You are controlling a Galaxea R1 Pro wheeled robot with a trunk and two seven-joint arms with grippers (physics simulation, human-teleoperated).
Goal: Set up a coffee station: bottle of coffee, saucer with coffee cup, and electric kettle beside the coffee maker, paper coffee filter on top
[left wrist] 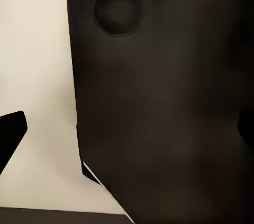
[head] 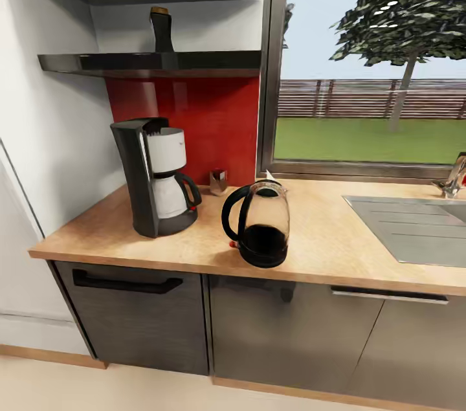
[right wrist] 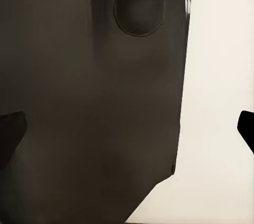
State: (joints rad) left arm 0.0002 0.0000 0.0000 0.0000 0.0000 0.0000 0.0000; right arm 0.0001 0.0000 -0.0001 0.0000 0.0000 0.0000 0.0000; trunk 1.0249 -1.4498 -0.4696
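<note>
On the light-wood kitchen countertop (head: 336, 249) the dark grey coffee maker (head: 155, 175) stands at the left end, near the wall. To its right, near the front edge, is the glass electric kettle (head: 259, 223), handle turned toward the machine. An off-white tip of the paper coffee filter (head: 268, 174) pokes up behind the kettle. The bottle of coffee (head: 160, 29) stands on the black kitchen shelf (head: 155, 63) above the machine. Saucer and coffee cup are out of view. My left gripper (left wrist: 127, 131) and right gripper (right wrist: 127, 131) are open, facing a dark part of my own body.
A small shiny brown box (head: 218, 181) sits by the red backsplash between machine and kettle. The steel sink (head: 414, 226) with its faucet (head: 453, 178) lies to the right under the window. Dark cabinet fronts (head: 142, 314) run below the worktop.
</note>
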